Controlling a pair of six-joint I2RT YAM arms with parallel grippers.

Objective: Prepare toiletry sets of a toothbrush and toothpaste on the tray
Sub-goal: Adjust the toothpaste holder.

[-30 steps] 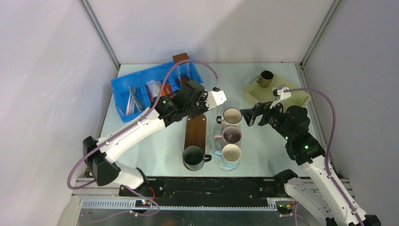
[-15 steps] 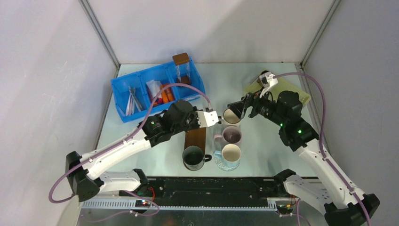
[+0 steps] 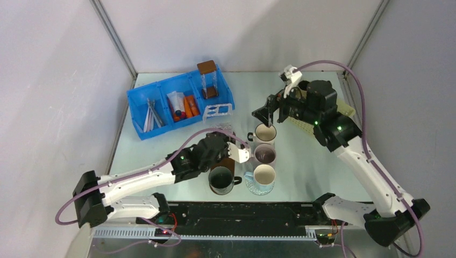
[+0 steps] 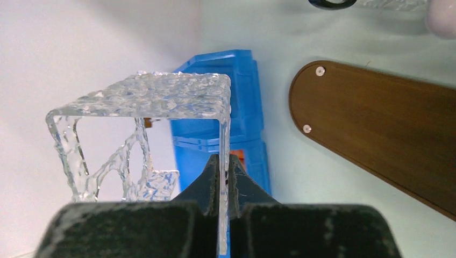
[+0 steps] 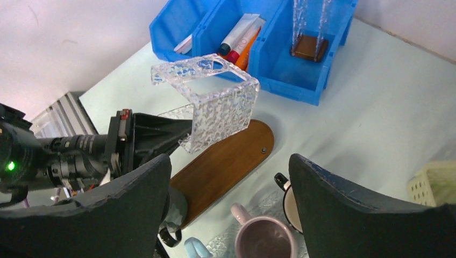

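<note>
Several toothbrushes (image 3: 150,114) lie in the left compartment of the blue bin (image 3: 141,102), and the orange and white toothpaste tubes (image 3: 183,105) (image 5: 240,36) in its middle one. The brown wooden tray (image 4: 376,129) (image 5: 226,161) lies on the table, largely under my left arm in the top view. My left gripper (image 4: 224,161) is shut on one wall of a clear textured holder (image 4: 145,97) (image 5: 212,99), which hangs in the air over the tray's far end. My right gripper (image 5: 228,161) (image 3: 267,112) is open and holds nothing, above the mugs.
A white mug (image 3: 265,132), a purple mug (image 3: 264,154) and a light blue mug (image 3: 264,174) stand in a row right of the tray, with a dark mug (image 3: 220,179) at its near end. A clear brown-lidded box (image 3: 208,78) stands in the bin. A yellow basket (image 5: 433,183) sits far right.
My left arm has drawn back from the bin toward the near edge, bringing the clear holder along. My right gripper has moved left and farther away, above the white mug, its jaws slightly narrower.
</note>
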